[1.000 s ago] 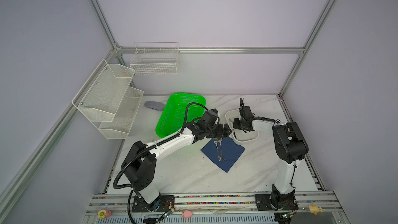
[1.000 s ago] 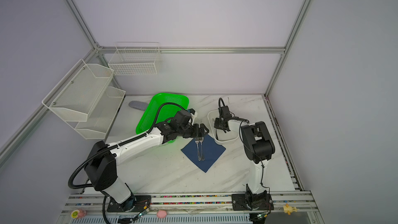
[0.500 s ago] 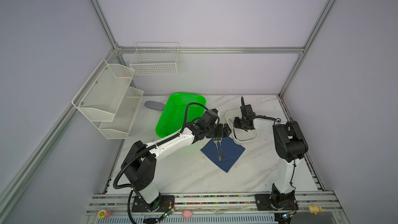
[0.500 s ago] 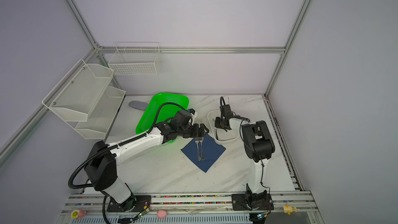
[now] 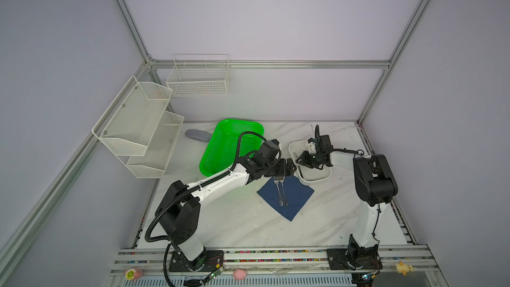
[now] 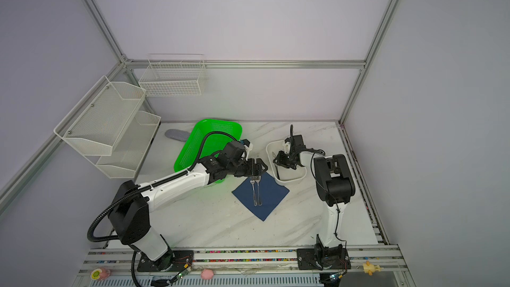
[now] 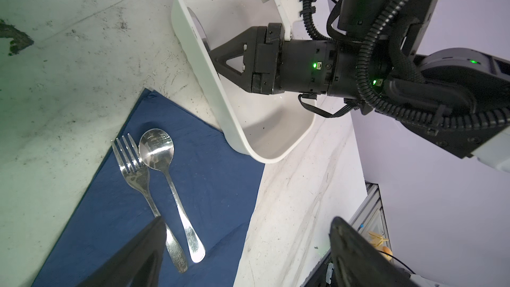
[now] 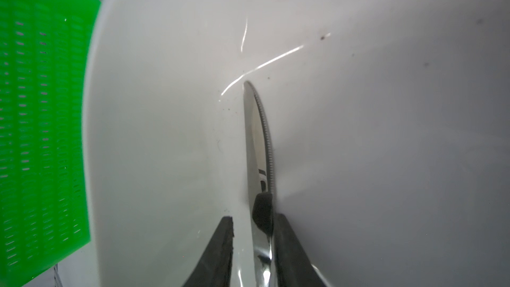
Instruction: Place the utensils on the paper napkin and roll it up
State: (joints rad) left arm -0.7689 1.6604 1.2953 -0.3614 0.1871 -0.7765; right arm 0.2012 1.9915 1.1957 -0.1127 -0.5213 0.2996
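Napkin (image 5: pixel 287 198) flat on table (image 5: pixel 248 225), near centre. Fork (image 7: pixel 138 172) and spoon (image 7: pixel 156 147) on napkin, side by side, heads touching. Heads toward 12 o'clock, handles toward 6; fork at 9 o'clock of spoon. Tray (image 5: pixel 316 182) at 1 o'clock of napkin, against napkin's edge. Knife (image 8: pixel 256 144) inside tray, by its 9 o'clock wall. Basket (image 5: pixel 218 146) at 10 o'clock of napkin, apart from tray. Two-tier mesh shelf (image 5: pixel 138 128) on side wall at 9 o'clock. Wire rack (image 5: pixel 197 78) on back wall at 11.

Green basket (image 5: pixel 220 144), white tray (image 5: pixel 314 182) near it, wall-mounted wire racks (image 5: pixel 138 125), marble tabletop (image 5: pixel 242 225)
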